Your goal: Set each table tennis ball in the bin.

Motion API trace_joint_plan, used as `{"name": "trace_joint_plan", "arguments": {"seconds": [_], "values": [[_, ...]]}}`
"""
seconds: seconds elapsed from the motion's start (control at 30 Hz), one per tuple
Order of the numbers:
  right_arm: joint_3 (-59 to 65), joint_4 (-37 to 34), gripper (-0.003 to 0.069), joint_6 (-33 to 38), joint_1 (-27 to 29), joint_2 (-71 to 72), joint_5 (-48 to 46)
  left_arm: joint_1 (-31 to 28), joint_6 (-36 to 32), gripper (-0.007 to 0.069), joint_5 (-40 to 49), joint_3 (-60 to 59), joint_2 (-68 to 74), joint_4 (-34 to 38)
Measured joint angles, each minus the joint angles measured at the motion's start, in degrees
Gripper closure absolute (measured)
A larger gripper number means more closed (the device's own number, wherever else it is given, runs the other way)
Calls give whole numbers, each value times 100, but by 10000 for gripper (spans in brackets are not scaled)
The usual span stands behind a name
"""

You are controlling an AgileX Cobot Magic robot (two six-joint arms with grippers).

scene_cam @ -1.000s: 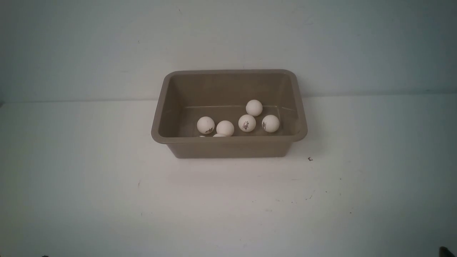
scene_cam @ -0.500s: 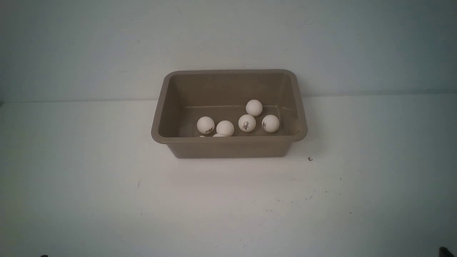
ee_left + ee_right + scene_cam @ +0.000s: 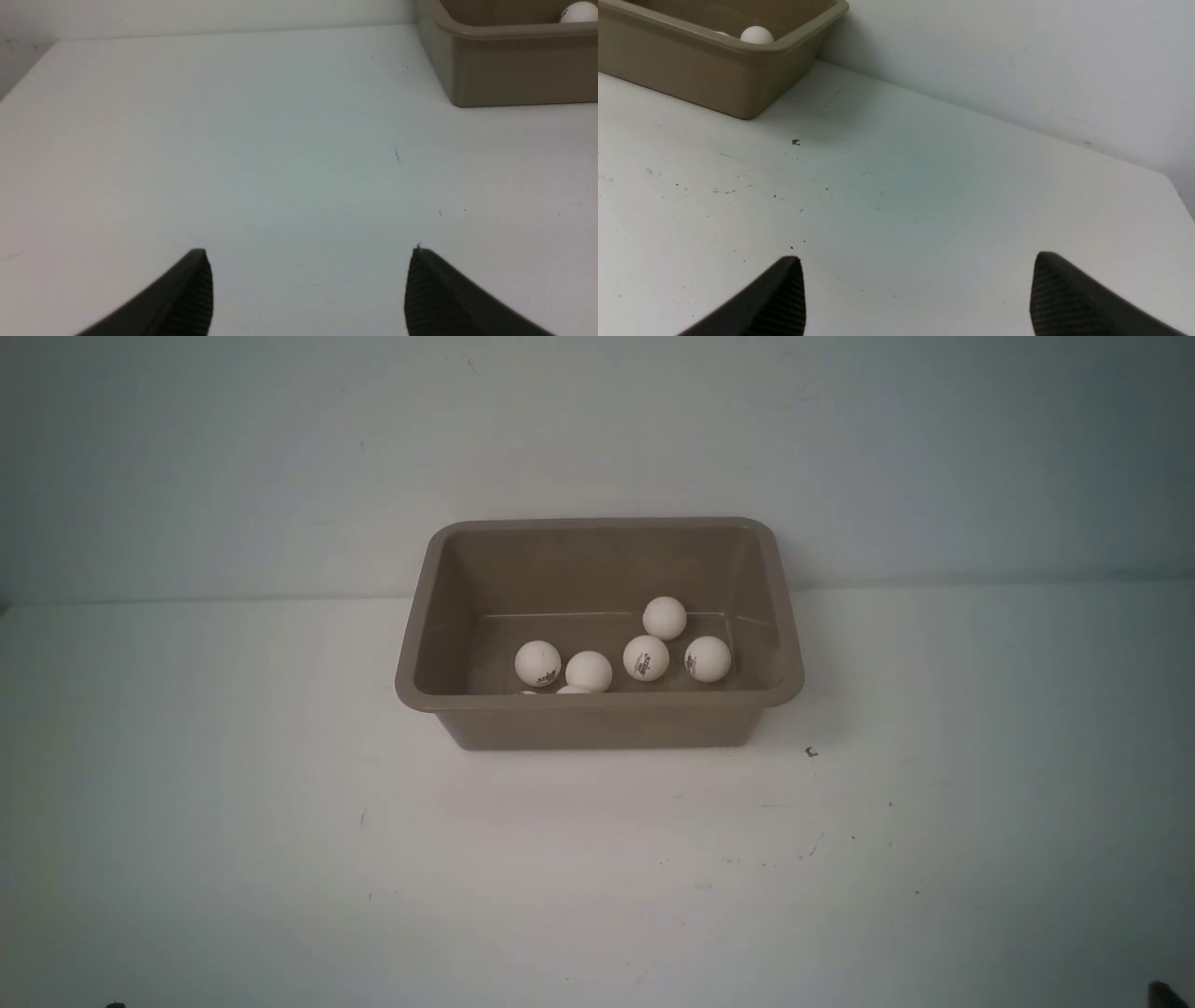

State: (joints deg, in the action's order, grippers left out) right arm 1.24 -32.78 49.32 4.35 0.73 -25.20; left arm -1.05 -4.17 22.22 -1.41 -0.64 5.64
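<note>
Both grippers, left gripper (image 3: 308, 254) and right gripper (image 3: 917, 261), are hanging spread and empty, the table tennis balls (image 3: 646, 658) sitting in the bin (image 3: 597, 705) ahead; I'd check for strays.

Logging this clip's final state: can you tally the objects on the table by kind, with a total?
Table tennis balls: at least 6, five in full view and one mostly behind the near rim; a white sliver beside it may be another.
Bin: 1
Total: 7 or more
</note>
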Motion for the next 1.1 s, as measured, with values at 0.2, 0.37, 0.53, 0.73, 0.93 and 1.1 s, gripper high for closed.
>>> {"name": "trace_joint_plan", "arguments": {"seconds": [0.2, 0.37, 0.53, 0.73, 0.93, 1.1], "values": [[0, 0, 69, 0, 0, 0, 0, 0, 0, 125, 0, 0, 0, 0], [0, 0, 69, 0, 0, 0, 0, 0, 0, 125, 0, 0, 0, 0], [0, 137, 69, -63, 0, 0, 0, 0, 0, 125, 0, 0, 0, 0], [-24, 1156, 69, -1681, 0, 0, -49, 0, 0, 125, 0, 0, 0, -2], [-30, 2766, 69, -3694, 0, 0, 31, 0, 0, 125, 0, 0, 0, -2], [-30, 3138, 69, -4060, 0, 0, 60, 0, 0, 125, 0, 0, 0, -2]]}}
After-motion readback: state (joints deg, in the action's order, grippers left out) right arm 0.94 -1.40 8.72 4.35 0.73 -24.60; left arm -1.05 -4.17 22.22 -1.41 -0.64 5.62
